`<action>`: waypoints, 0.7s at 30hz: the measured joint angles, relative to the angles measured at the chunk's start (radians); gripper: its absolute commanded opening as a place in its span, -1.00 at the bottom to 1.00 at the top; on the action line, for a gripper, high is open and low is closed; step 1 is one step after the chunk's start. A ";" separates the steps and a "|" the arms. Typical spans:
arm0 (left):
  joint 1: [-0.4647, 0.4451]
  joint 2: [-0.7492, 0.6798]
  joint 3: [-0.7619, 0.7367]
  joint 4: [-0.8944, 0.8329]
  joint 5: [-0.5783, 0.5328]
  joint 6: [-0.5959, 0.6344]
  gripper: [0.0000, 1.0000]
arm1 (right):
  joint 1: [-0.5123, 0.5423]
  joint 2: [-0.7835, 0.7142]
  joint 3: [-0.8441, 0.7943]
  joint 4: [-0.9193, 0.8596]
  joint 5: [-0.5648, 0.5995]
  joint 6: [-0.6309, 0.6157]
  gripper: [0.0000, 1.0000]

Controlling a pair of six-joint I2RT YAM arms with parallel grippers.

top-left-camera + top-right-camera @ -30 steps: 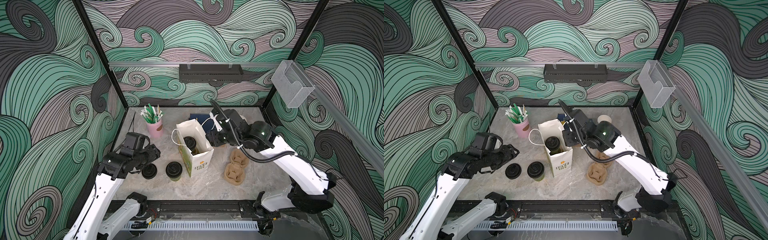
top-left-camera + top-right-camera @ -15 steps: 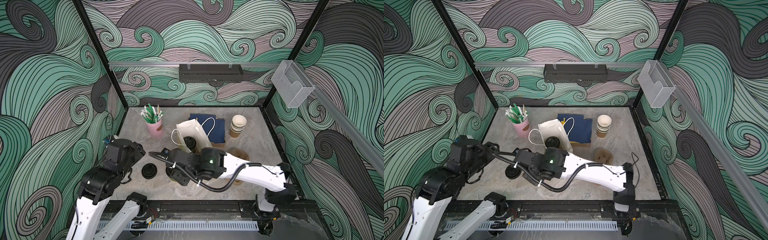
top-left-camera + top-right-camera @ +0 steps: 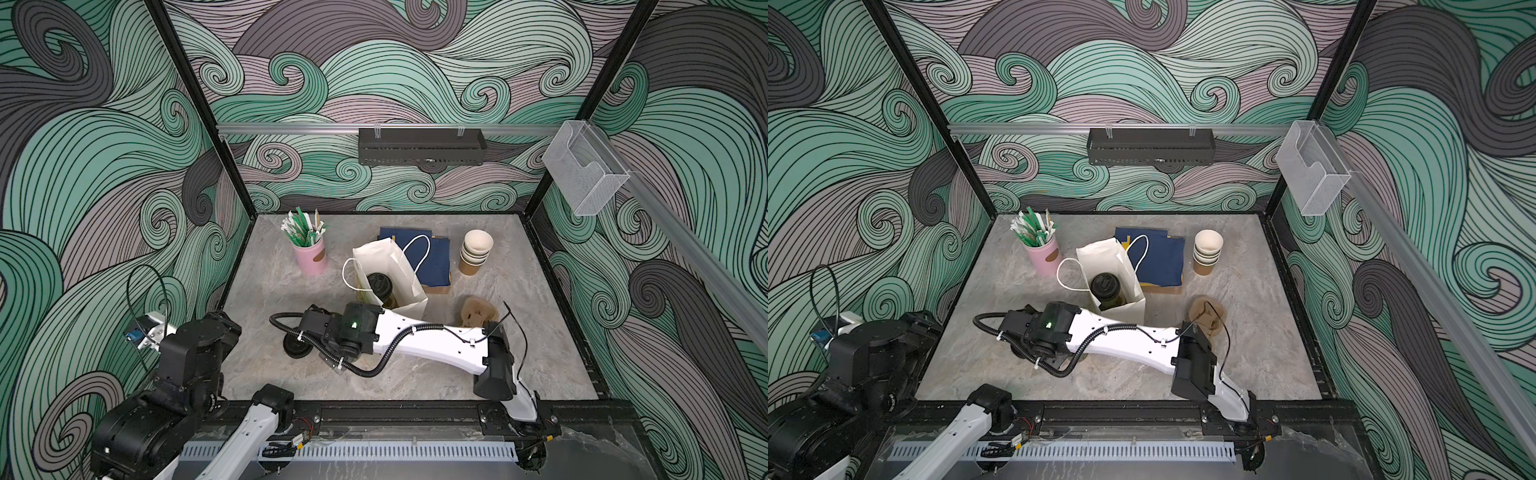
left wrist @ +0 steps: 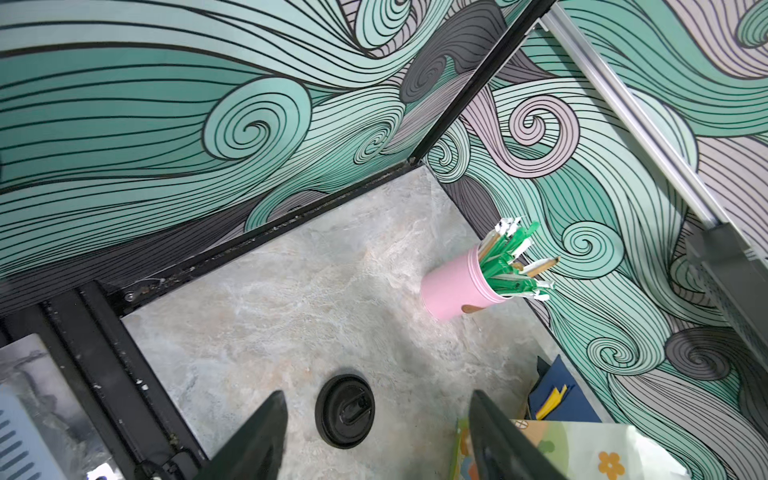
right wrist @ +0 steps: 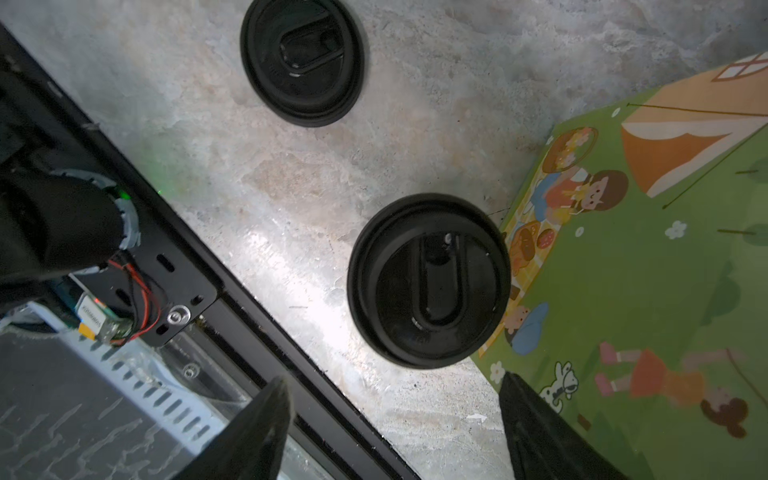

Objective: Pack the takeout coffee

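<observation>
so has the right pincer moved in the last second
yes: the right pincer swung from the far right edge of the paper bag to its near side; it now hangs open over the lidded cup beside the loose lid

First cup [image 3: 379, 286] upright in bag [image 3: 386, 255]; second cup [image 5: 428, 280] upright beside it.

White arm links [image 3: 436, 345] with black joints [image 3: 494, 370], ribbed black cable [image 3: 365, 374], green light [image 3: 353, 324], black tapered fingers [image 5: 257, 436].
</observation>
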 measured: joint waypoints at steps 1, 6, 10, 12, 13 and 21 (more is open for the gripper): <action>0.000 -0.004 -0.001 -0.008 -0.003 -0.004 0.41 | -0.009 0.006 0.003 -0.002 0.003 0.008 0.61; 0.000 -0.019 -0.017 -0.029 -0.005 -0.020 0.41 | -0.058 0.044 0.026 -0.021 0.000 0.039 0.62; 0.000 -0.020 -0.028 -0.028 -0.004 -0.020 0.42 | -0.076 0.081 0.069 -0.024 -0.014 0.050 0.62; 0.000 -0.020 -0.028 -0.027 -0.003 -0.020 0.41 | -0.077 0.092 0.075 -0.024 -0.026 0.053 0.61; 0.000 -0.020 -0.028 -0.026 -0.003 -0.020 0.41 | -0.077 0.095 0.077 -0.025 -0.032 0.054 0.60; 0.000 -0.020 -0.042 -0.021 0.003 -0.019 0.41 | -0.082 0.103 0.085 -0.025 -0.072 0.058 0.55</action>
